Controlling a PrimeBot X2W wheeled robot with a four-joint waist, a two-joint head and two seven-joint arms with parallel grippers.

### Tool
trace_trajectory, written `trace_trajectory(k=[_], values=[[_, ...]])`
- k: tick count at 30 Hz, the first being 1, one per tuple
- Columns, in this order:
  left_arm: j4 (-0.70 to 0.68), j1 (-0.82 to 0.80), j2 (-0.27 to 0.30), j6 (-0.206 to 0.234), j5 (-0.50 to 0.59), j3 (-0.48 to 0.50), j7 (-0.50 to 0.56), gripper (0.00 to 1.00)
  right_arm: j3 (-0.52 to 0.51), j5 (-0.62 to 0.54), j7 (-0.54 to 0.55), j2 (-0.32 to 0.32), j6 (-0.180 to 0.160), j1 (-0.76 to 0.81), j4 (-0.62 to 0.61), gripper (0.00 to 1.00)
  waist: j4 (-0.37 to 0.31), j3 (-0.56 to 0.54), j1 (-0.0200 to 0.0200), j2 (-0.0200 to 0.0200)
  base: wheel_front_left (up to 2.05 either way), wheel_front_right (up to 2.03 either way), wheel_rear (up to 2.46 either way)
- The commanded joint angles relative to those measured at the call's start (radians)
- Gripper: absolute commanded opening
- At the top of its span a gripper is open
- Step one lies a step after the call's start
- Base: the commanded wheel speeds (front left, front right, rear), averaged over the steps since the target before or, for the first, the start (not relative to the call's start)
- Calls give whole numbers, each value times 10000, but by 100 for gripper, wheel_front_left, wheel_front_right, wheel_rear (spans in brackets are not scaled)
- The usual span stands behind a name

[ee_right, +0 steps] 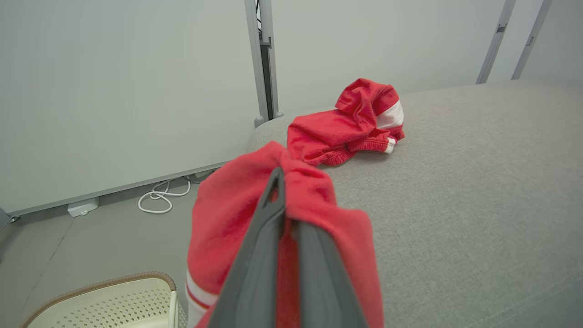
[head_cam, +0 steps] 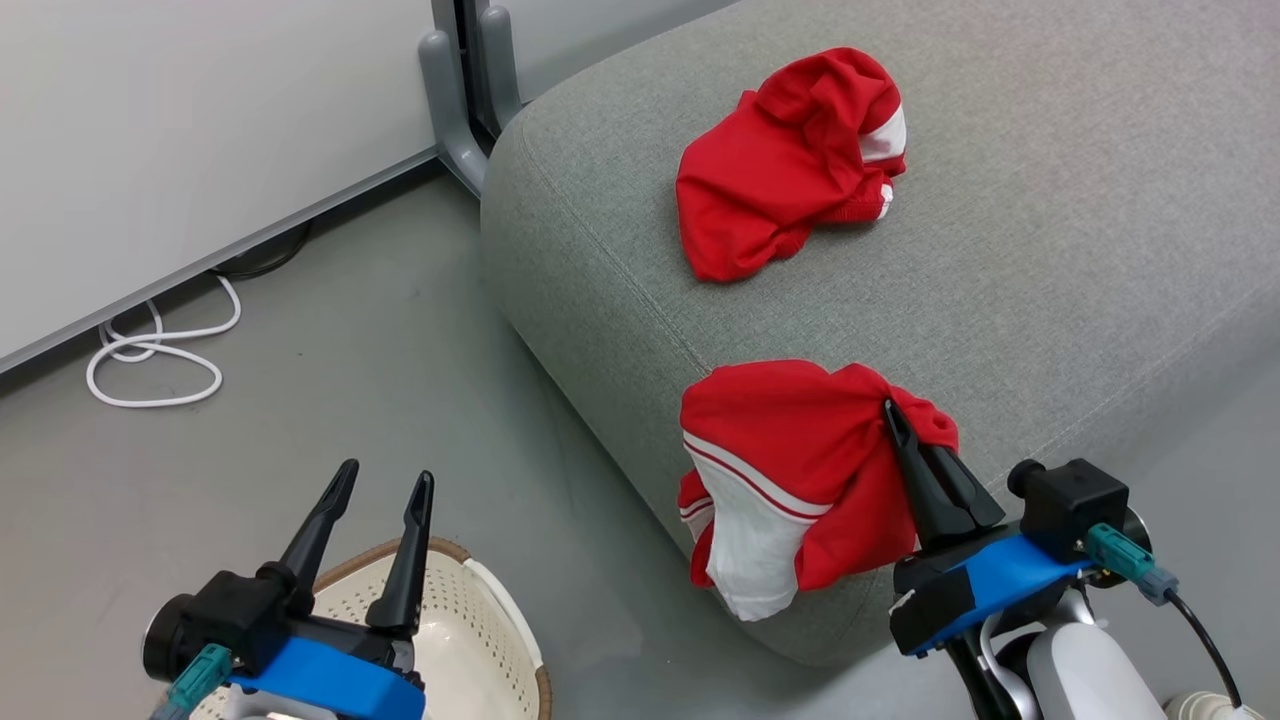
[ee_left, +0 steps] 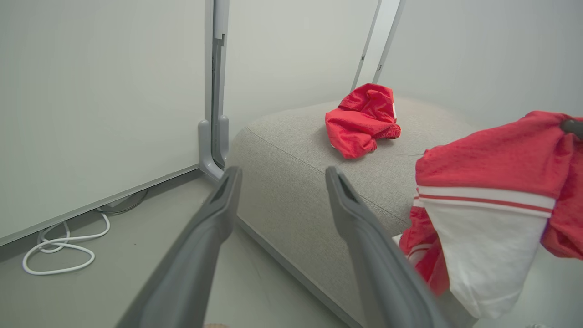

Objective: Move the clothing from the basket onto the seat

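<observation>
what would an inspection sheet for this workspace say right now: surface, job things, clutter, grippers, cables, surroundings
surface: grey seat on a grey floor
job's things: far garment lies crumpled on the seat; near garment is held at the seat's front edge, white panel hanging down, contact with the seat cannot be told; basket on the floor, no clothing in the part visible
clutter: nothing seen
grippers: left gripper open, holding nothing, above the basket; right gripper shut on the near garment
cables: white cable looped on the floor by the wall; black lead at the right wrist
surroundings: pale wall panels, grey post beside the seat
</observation>
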Motion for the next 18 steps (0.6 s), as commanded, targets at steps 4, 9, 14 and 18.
trace_trajectory(k=[4, 9, 14, 18], values=[[31, -238, 193, -16, -92, -165, -26, 100, 14, -274, 207, -3, 5, -585, 99, 0, -5, 183, 0, -1, 0, 0, 0], [-166, -205, 396, -16, -122, 106, -26, 100, 166, -344, 583, -5, 5, -1712, 448, 0, -22, 630, 0, -1, 0, 0, 0], [-627, -379, 780, -16, 68, 212, -26, 100, -513, -304, 592, -20, 5, -3377, 673, 0, 216, 1551, 0, -1, 0, 0, 0], [-824, -551, 1027, -16, 74, 162, 30, 100, -1067, 81, 692, -182, 3, -4510, 786, 0, 393, 2156, 0, -1, 0, 0, 0]])
